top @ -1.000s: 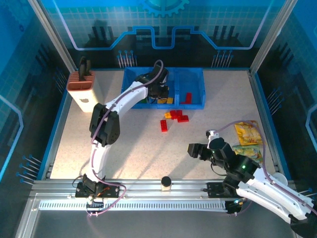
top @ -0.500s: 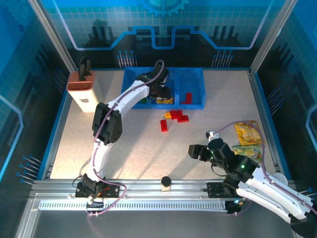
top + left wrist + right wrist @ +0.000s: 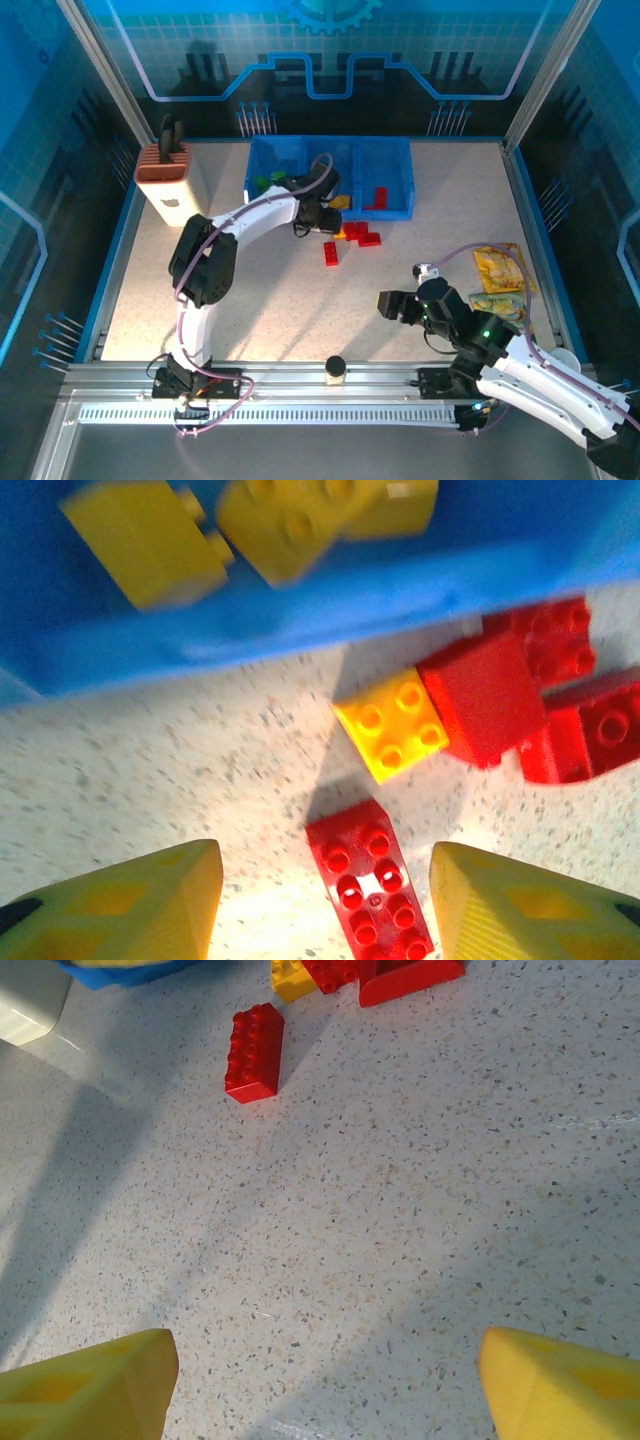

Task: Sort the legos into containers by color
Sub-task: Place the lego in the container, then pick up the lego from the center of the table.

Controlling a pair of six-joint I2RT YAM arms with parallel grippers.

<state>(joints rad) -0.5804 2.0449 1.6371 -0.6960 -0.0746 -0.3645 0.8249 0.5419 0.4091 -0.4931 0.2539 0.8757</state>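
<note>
Backing out of the blue tray (image 3: 392,168), the left jaws are now hovering half open and empty over a red brick (image 3: 372,885) on the bench (image 3: 300,320), just beside the loose red and yellow pile (image 3: 358,233). More yellow bricks (image 3: 150,540) are lying in the tray. The right jaws are gaping wide, holding nothing, above bare bench.

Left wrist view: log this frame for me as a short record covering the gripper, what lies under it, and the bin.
gripper: left gripper, jaws apart, holding nothing
under it: long red brick, flat on the table, studs up
next to that: yellow square brick, against a cluster of red bricks
bin: blue tray, with yellow bricks inside
</note>
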